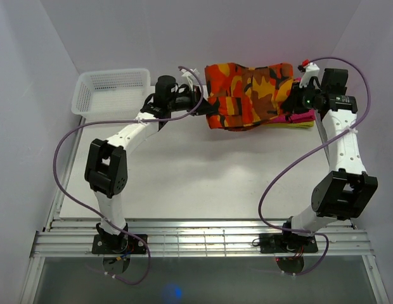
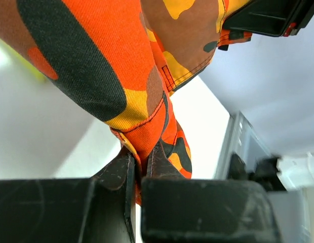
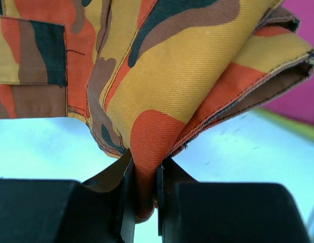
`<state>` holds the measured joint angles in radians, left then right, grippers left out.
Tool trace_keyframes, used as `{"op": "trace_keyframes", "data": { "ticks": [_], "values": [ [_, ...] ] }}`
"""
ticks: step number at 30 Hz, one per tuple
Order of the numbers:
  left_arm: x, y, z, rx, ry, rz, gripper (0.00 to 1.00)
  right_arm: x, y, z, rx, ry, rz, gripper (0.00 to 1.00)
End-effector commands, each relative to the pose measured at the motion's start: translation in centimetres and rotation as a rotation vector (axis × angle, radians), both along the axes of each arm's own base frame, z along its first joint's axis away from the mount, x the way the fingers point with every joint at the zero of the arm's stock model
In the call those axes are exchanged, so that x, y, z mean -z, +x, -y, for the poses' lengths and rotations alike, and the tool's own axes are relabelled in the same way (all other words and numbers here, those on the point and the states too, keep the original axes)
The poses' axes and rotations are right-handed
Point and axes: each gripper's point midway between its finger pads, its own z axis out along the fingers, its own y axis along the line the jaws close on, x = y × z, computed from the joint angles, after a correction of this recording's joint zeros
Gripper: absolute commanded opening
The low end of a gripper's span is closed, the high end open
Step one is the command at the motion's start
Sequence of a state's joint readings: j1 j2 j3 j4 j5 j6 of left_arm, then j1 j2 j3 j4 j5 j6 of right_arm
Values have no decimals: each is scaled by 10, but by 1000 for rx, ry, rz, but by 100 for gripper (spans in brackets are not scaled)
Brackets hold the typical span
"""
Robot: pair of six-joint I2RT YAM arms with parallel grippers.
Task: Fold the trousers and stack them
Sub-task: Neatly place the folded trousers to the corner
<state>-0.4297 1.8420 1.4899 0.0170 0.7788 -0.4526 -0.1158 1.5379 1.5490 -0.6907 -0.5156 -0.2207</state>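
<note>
From overhead, we see the trousers [image 1: 250,95] gathered into a folded bundle at about one o'clock held above the white table [image 1: 184,177], spanning the gap between the two arms. The left gripper [image 1: 206,106] meets the bundle's nine o'clock end and the right gripper [image 1: 305,95] its three o'clock end. Along the bundle's five o'clock edge a magenta folded cloth [image 1: 290,118] peeks out, with a yellow folded cloth [image 1: 301,125] beneath it. A white mesh basket [image 1: 111,88] sits at about ten o'clock on the table, just beside the left wrist and apart from the trousers.

That view does not let us read the jaws; the wrist cameras do. From the left wrist, we see the jaws pressed together on a seamed fold of the camouflage cloth, which rises toward twelve o'clock and fills the upper part of the view. From the right wrist, the jaws are clamped on a pinch of several orange and yellow layers. Here we see a patch pocket [image 3: 30,55] at ten o'clock, and the magenta cloth at three o'clock behind the bundle, with a yellow edge below it. The trousers are held up, not resting on that stack.
</note>
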Motion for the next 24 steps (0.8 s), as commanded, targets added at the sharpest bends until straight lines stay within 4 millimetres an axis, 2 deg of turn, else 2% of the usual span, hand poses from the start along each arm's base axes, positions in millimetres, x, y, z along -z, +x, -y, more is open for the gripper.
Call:
{"op": "trace_keyframes", "data": {
  "ticks": [1, 2, 4, 5, 6, 7, 8, 9, 11, 12, 14, 15, 17, 18, 19, 20, 21, 22, 23, 24],
  "values": [
    [-33, 39, 32, -11, -88, 170, 0, -52, 50, 46, 149, -54, 206, 8],
    [-59, 50, 41, -17, -130, 232, 0, -59, 58, 55, 175, -57, 236, 8],
    [-63, 60, 59, -2, -168, 257, 0, -65, 73, 75, 221, -55, 254, 8],
    [-64, 74, 72, 1, -199, 300, 0, -66, 79, 84, 244, -62, 261, 8],
    [-64, 82, 79, -19, -219, 301, 0, -62, 89, 92, 259, -63, 265, 8],
    [-62, 84, 89, -8, -242, 308, 0, -67, 95, 103, 277, -68, 285, 8],
    [-58, 96, 101, -2, -278, 334, 0, -66, 100, 110, 290, -76, 291, 8],
    [-54, 102, 107, -12, -302, 332, 0, -58, 109, 118, 303, -82, 285, 8],
    [-54, 111, 118, -30, -362, 377, 0, -56, 118, 132, 323, -95, 292, 8],
    [-38, 122, 124, -46, -379, 380, 0, -42, 125, 139, 331, -96, 271, 8],
    [-31, 133, 129, -86, -413, 412, 0, -36, 136, 150, 335, -111, 288, 8],
    [-12, 143, 134, -100, -416, 413, 0, -20, 143, 154, 340, -114, 268, 8],
    [7, 157, 135, -145, -422, 408, 0, -5, 153, 161, 344, -124, 255, 8],
    [37, 163, 138, -159, -404, 385, 0, 15, 160, 165, 350, -123, 221, 8],
    [42, 166, 139, -166, -403, 388, 0, 27, 163, 170, 368, -135, 201, 8],
    [53, 169, 138, -178, -391, 392, 0, 43, 166, 173, 372, -137, 172, 8],
    [63, 172, 138, -187, -380, 390, 0, 50, 167, 176, 375, -142, 162, 8],
    [81, 177, 134, -209, -358, 367, 0, 58, 168, 179, 383, -152, 151, 8],
    [85, 183, 130, -238, -354, 370, 1, 67, 169, 182, 388, -153, 141, 8],
    [90, 187, 126, -260, -347, 368, 12, 71, 171, 184, 393, -160, 136, 8]
  ]
}}
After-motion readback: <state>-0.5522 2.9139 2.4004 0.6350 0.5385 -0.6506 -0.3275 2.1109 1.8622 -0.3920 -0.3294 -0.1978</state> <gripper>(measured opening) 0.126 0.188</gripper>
